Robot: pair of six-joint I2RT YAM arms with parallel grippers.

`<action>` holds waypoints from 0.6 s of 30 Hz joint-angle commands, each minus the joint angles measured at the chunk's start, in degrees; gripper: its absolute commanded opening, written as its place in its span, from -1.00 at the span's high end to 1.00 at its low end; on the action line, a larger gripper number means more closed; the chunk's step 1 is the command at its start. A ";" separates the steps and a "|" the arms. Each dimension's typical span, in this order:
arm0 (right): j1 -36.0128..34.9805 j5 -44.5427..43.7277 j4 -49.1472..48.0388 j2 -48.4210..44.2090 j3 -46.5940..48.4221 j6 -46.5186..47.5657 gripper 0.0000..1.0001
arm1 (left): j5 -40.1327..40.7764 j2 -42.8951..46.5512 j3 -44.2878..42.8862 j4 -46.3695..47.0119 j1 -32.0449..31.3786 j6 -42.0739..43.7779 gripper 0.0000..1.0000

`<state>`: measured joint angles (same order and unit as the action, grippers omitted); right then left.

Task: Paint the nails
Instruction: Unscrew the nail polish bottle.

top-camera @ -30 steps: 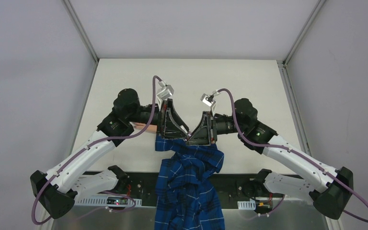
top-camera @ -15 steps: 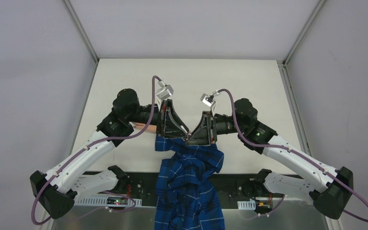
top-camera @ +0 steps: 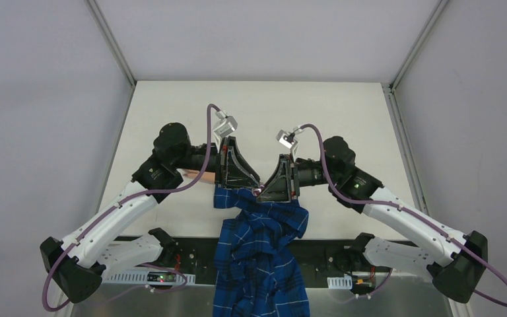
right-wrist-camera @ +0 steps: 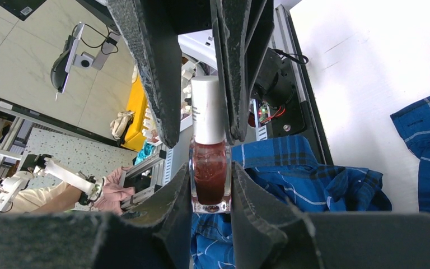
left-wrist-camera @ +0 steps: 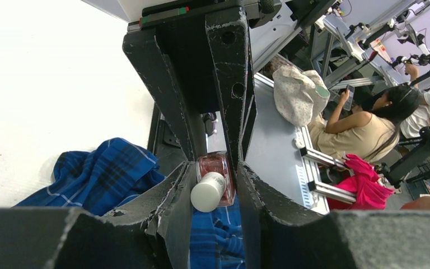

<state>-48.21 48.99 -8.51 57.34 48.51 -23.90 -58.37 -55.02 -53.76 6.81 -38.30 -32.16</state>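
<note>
A small glass bottle of dark red polish (right-wrist-camera: 209,182) with a white cap (right-wrist-camera: 207,109) is held upright in my right gripper (right-wrist-camera: 210,168), which is shut on the glass body. My left gripper (left-wrist-camera: 214,165) faces it, with its jaws narrowly open around the white cap (left-wrist-camera: 207,191). The cap touches one finger and a slit shows at the other. In the top view both grippers, left (top-camera: 255,185) and right (top-camera: 263,192), meet over the blue plaid sleeve (top-camera: 261,224). A bit of the pale hand (top-camera: 190,174) shows under the left arm. The nails are hidden.
The white table (top-camera: 317,112) stretches behind the arms. The sleeve hangs over the near edge, across the black base rail (top-camera: 330,254). The grey enclosure walls (top-camera: 53,99) stand on both sides.
The left wrist has barely moved. The bottle's pinkish top now shows between the two grippers. The right arm has barely moved.
</note>
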 commanded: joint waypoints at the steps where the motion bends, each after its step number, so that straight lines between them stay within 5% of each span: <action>1: -0.16 0.89 0.11 -1.85 0.80 1.39 1.00 | 0.33 1.92 -0.57 2.85 -0.32 1.14 0.32; 14: -0.20 -0.76 1.20 -2.97 0.62 2.34 1.00 | -0.82 0.92 -0.73 2.75 -0.10 1.14 0.38; 16: -0.14 -1.20 1.44 -3.04 0.63 2.53 1.00 | -1.01 0.80 -0.77 2.77 -0.10 1.14 0.48; 18: -0.15 -1.55 1.77 -3.01 0.79 2.79 1.00 | -1.11 0.79 -0.77 2.80 -0.10 1.15 0.79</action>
<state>-48.25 48.62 -6.09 55.79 48.51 -22.63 -57.91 -54.54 -53.74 6.79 -38.26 -32.03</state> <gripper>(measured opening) 0.281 0.221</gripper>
